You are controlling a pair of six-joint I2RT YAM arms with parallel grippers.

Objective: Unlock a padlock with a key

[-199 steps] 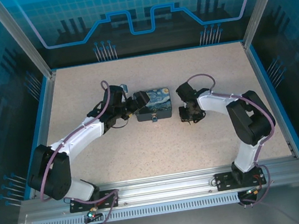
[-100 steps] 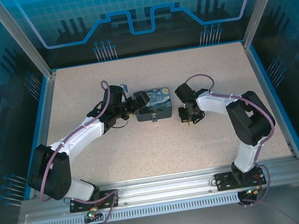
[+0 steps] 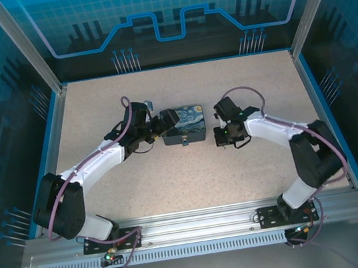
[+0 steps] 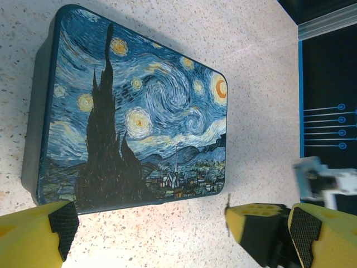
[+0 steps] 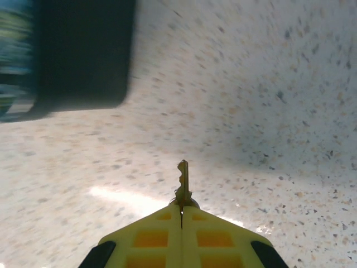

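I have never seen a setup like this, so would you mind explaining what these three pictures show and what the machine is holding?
These are two robot arms bolted at the near edge of a speckled table. The wide picture comes from a fixed camera above and behind them. The other two come from small cameras on each wrist, which is why yellow fingers show at the bottom. On the table lies a flat box printed with a starry-night painting. At its front edge sits a tiny metal piece, likely the padlock. The left hand is open beside the box's left end. The right hand is shut on a small key, whose blade points forward over the table.
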